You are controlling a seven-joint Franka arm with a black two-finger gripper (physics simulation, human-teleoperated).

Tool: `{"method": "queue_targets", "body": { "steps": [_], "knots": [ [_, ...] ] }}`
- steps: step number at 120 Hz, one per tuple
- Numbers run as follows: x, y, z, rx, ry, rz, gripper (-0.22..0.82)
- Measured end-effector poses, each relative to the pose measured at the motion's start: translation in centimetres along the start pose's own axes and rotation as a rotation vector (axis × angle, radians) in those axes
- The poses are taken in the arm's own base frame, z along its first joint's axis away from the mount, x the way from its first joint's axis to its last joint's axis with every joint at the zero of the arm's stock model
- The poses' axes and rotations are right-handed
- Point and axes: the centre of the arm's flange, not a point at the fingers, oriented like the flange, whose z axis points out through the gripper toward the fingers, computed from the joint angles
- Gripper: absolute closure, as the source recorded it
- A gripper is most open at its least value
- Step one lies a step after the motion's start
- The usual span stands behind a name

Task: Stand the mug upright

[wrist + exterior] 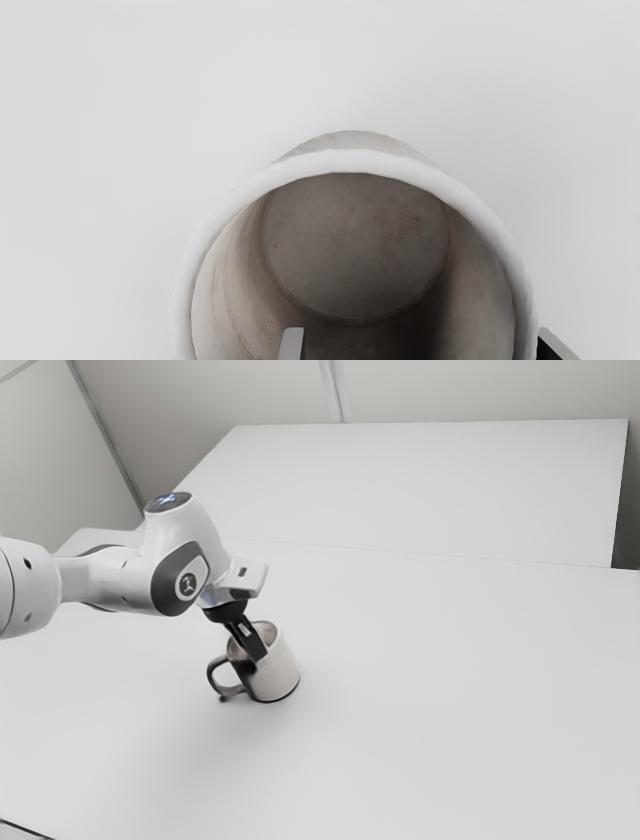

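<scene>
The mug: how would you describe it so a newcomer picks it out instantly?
On the pale table, follow the white arm from the exterior view's left to its black gripper. One finger is inside the mug, the other outside. The mug's off-white body and dark looped handle set it apart from the gripper.

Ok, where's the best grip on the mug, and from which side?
I'd pinch the wall at the rim of the mug, coming from above on the open end. The mouth faces the hand and is wide enough for one finger inside; the other stands outside. The jaws already straddle the wall, open, so closing there looks simplest.
</scene>
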Motion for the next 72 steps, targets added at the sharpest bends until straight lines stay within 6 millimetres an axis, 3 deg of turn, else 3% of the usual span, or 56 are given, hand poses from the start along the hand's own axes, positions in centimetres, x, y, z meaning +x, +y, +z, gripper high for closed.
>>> {"method": "queue_targets", "body": {
  "steps": [17,33,51,72],
  "knots": [
    [0.8,1.3,-1.6,0.022,0.018,0.012,0.07],
    [1.3,1.2,-4.2,0.037,0.032,-0.009,0.04],
    [3.5,-0.3,-9.7,0.057,0.038,-0.078,0.02],
    [5.0,-0.7,-15.6,0.086,0.031,-0.183,0.01]
  ]
}}
